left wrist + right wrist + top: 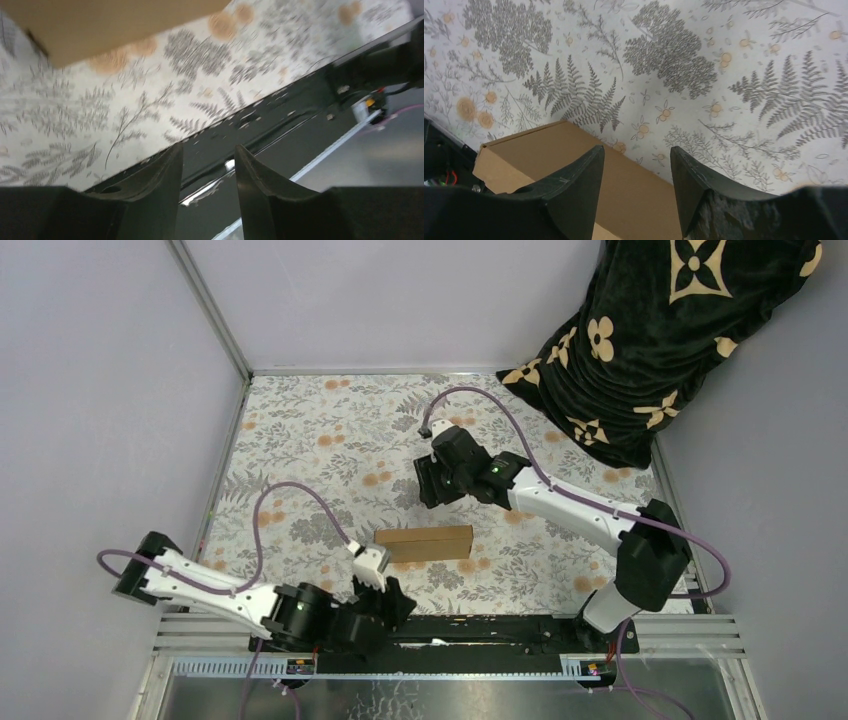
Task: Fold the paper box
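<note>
A flat rectangular box of plain brown cardboard (424,542) was seen lying closed on the counter (300,440), which was covered with a pale cloth printed with grey ferns and orange blossoms. The box was placed near the counter's front edge, roughly midway between the two arms, with its long side running left to right.

The left hand (385,590) was held low just in front of the box, over the black rail (500,625) at the near edge. In the left wrist view its fingers (165,175) were parted, with nothing gripped between them, and a corner of the box (110,25) was visible beyond.

The right hand (432,485) was positioned just beyond the far side of the box, apart from it. In the right wrist view its fingers (574,185) were likewise spread and unladen, and the box (524,150) was seen below and behind them.

A dark velvety blanket with beige flower motifs (660,330) was draped at the far right corner.
</note>
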`<act>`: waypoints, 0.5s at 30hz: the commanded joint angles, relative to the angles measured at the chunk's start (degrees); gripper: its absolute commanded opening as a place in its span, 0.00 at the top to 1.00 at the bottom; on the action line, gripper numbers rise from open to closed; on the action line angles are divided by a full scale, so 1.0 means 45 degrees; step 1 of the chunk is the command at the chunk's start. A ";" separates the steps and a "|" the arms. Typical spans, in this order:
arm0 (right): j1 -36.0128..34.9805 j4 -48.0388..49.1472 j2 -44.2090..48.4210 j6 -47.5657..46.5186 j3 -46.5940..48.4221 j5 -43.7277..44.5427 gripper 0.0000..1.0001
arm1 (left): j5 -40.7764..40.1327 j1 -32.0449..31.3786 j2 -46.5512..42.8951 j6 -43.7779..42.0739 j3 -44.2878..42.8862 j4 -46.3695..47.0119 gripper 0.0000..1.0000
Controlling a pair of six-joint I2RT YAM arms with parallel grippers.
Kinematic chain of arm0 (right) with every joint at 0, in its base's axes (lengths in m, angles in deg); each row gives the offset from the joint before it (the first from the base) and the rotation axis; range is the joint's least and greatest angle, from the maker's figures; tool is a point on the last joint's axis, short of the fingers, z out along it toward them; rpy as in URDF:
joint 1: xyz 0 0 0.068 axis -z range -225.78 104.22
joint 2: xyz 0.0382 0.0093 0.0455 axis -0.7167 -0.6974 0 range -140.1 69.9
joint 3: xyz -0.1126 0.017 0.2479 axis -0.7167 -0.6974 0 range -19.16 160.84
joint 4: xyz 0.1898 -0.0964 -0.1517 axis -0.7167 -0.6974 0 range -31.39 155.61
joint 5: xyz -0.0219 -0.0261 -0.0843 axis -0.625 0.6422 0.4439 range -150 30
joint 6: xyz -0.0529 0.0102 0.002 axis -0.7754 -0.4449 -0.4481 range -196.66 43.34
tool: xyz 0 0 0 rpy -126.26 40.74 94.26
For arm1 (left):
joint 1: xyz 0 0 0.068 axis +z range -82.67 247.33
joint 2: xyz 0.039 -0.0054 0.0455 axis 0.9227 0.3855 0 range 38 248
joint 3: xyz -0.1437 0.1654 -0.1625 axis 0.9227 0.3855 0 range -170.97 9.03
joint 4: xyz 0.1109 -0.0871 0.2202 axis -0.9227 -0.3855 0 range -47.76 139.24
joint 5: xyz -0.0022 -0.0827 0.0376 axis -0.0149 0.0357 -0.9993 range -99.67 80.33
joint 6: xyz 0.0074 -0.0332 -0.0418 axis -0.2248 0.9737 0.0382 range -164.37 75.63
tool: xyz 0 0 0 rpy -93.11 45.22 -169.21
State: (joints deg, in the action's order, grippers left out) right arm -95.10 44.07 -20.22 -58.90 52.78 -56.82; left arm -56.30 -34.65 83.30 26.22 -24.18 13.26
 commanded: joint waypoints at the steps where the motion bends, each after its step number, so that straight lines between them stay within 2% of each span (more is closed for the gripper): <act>1: 0.0077 0.0091 -0.0381 -0.0082 0.0424 -0.1598 0.41 | -0.1337 -0.0929 0.0729 0.3793 0.1310 -0.0226 0.50; 4: 0.0062 0.0227 -0.0577 -0.0013 0.0311 -0.1791 0.42 | -0.1953 -0.0952 0.1525 0.4783 0.1659 -0.0154 0.50; 15: 0.0139 0.0844 -0.0968 0.0199 -0.0614 -0.2058 0.42 | -0.5187 -0.0936 0.4122 0.6076 0.2222 0.1593 0.41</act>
State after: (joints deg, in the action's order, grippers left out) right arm -95.06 45.71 -24.42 -58.68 51.38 -64.25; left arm -69.79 -38.49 97.68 48.71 -14.65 15.66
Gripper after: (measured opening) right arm 0.578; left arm 0.569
